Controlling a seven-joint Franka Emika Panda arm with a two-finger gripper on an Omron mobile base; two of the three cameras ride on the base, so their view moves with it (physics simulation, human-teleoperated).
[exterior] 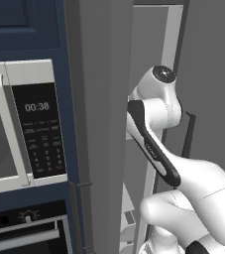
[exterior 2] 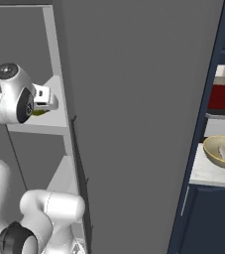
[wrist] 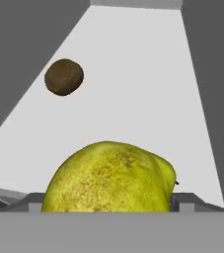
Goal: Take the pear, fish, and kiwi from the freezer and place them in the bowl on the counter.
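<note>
- White freezer [exterior 2: 54, 116] shelf fills the hand view; the pear [wrist: 108, 178] sits at bottom centre, the kiwi [wrist: 63, 77] well apart at upper left.
- The gripper [exterior 2: 45, 105] reaches in at upper left of the right base view, its fingers closed on either side of the pear.
- At right, the bowl [exterior 2: 218, 158] on the worktop [exterior 2: 205, 173] holds something pale, probably the fish [exterior 2: 223, 153].
- Pear and kiwi remain.

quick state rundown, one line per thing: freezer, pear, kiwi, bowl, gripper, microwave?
freezer: door open, arm reaching in at shelf level.
pear: lifted off the white shelf, between the closed jaws.
kiwi: on the same shelf, farther back, untouched.
bowl: upright on the counter, a pale item already inside.
gripper: closed around the pear.
microwave: door shut, clock lit.
</note>
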